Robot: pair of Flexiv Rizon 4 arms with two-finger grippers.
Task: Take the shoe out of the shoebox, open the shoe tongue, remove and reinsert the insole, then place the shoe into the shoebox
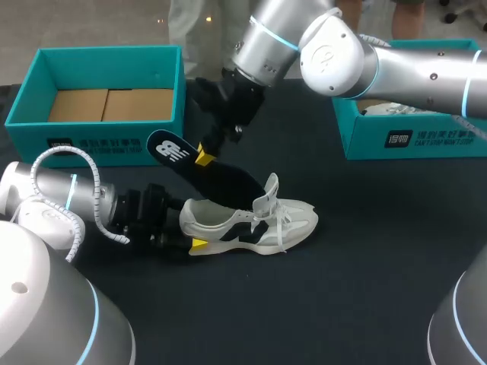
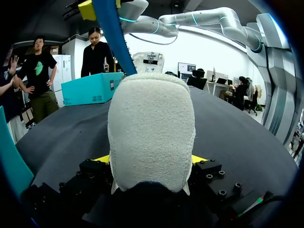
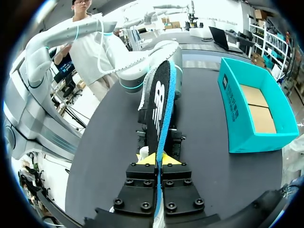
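Note:
A white sneaker (image 1: 262, 224) lies on the dark table, toe to the right, tongue raised. My left gripper (image 1: 189, 230) holds its heel, with a yellow fingertip (image 1: 198, 244) against the side. In the left wrist view the padded heel (image 2: 151, 128) fills the space between the fingers of the left gripper (image 2: 151, 161), which is wide open and grips it. My right arm reaches past the middle. Its gripper (image 1: 204, 157) is shut on a black insole (image 1: 221, 179) with a blue edge. The insole slants down, its front end inside the shoe opening. The right wrist view shows the right gripper (image 3: 156, 159) pinching the insole (image 3: 159, 109) edge-on.
An open teal shoebox (image 1: 99, 129) with a cardboard floor stands at the back left, also seen beside the right gripper (image 3: 237, 114). A second teal box (image 1: 411, 141) with something white inside sits at the back right, under my right arm.

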